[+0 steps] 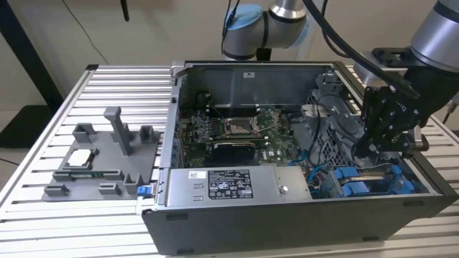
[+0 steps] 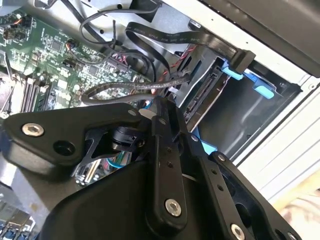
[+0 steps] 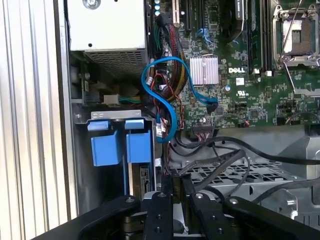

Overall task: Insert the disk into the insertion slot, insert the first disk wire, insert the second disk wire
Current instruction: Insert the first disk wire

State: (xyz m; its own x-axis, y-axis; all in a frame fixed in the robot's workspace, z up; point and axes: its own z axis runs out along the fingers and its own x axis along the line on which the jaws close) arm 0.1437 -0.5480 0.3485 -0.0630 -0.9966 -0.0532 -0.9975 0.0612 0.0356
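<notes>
Right now your gripper (image 1: 367, 152) hangs inside the computer case (image 1: 287, 226), beside the disk (image 1: 358, 180), which sits in the slot (image 1: 420, 180) at the case's corner; the gripper seems to hold something thin.

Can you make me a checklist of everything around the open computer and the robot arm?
Surface: slatted metal table, carrying the open computer case.
Job's things: disk in a blue carrier, sitting in the case's drive bay.
Clutter: grey fixture tray at the exterior view's left of the case.
Gripper: inside the case, beside the drive bay.
Cables: blue cable loops over the motherboard; black cables lie near the bay.
Surroundings: pale wall.
</notes>
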